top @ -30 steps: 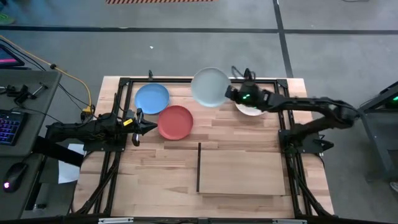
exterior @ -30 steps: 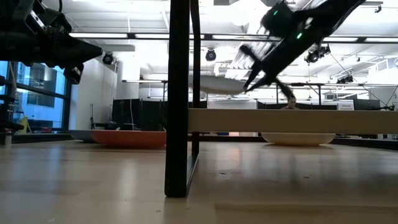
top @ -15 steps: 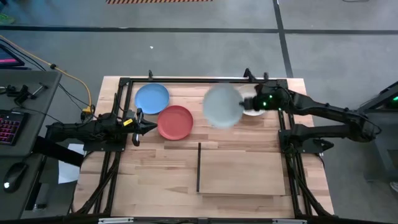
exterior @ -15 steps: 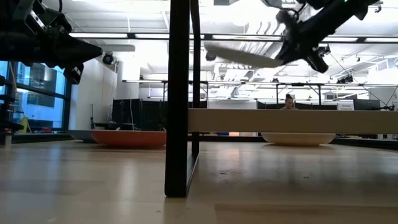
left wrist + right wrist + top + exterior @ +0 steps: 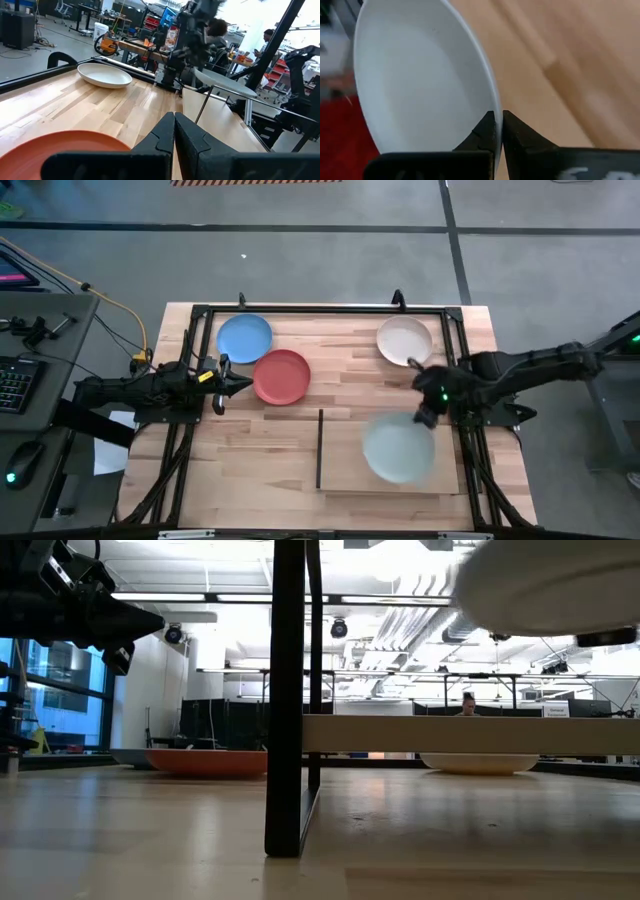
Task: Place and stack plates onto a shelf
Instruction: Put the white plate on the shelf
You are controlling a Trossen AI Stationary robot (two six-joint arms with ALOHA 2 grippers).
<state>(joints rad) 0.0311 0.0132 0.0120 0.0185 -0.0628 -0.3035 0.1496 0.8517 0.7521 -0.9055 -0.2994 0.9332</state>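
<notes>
Above the shelf (image 5: 390, 480), my right claw (image 5: 424, 416) is clamped on the rim of the pale blue-grey plate (image 5: 398, 448), holding it in the air. My left claw (image 5: 238, 386), pressed together, waits beside the red plate (image 5: 282, 376) on the bench (image 5: 250, 460).

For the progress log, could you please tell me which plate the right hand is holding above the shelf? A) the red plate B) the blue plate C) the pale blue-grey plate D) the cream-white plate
C: the right hand pinches the rim of the pale blue-grey plate over the shelf, while the blue plate, red plate and cream-white plate lie on the table.
</notes>
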